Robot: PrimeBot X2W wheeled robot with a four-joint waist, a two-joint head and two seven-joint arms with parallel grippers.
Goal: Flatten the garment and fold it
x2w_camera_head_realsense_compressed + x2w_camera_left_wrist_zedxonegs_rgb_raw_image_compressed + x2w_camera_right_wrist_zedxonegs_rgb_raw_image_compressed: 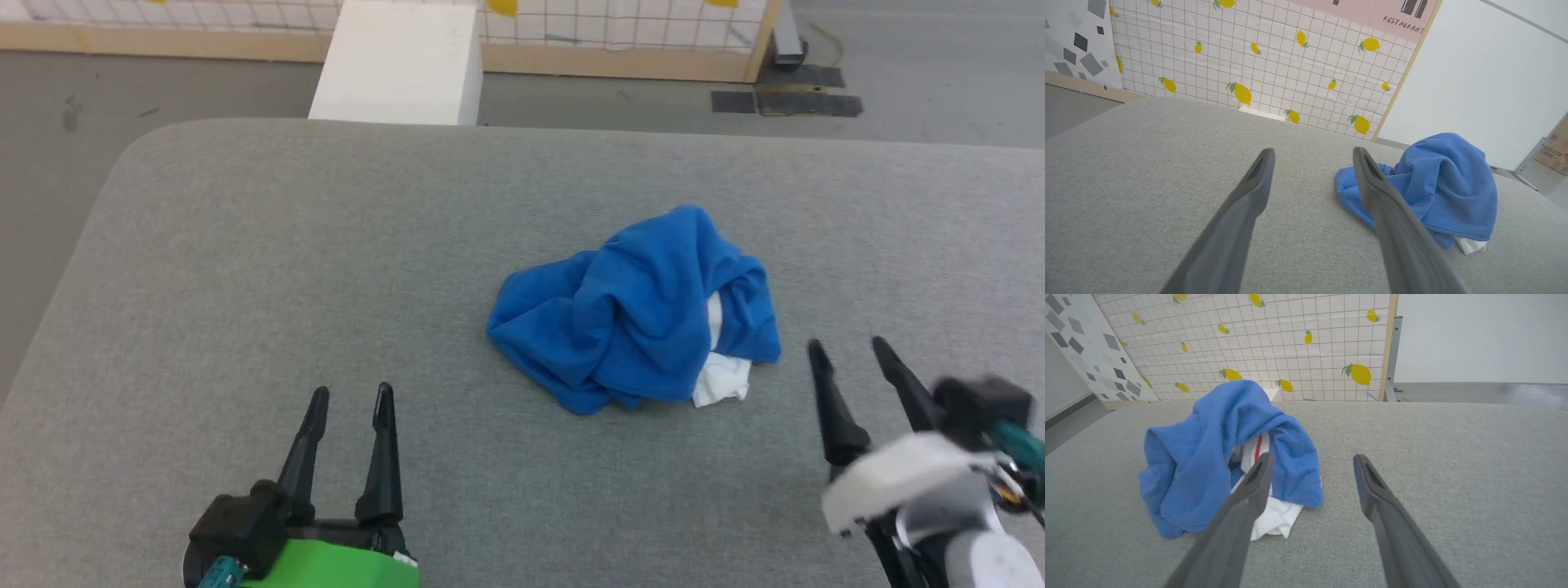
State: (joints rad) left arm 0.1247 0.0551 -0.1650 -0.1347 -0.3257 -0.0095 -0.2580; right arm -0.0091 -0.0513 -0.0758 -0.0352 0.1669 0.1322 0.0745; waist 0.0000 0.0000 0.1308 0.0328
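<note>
Garment (629,318) — royal-blue jersey, lying crumpled in a heap on the grey fabric-covered surface (245,261), right of centre in the head view. A white portion (722,380) protrudes at the heap's near right edge, and a red stripe (1258,449) shows among the folds in the right wrist view.

Right gripper (847,345): fingers spread wide, holding nothing, just to the right of the heap and clear of it. Left gripper (352,390): fingers likewise spread and empty, over bare surface well apart from the heap.

Beyond the far edge stands a white block (400,61).

Writing: above the lemon-print grid panel (1274,61), a pink sign (1402,24) reads "RESTAURANT". A cardboard box (1555,149) at the left wrist view's right edge carries print — too small to read.
</note>
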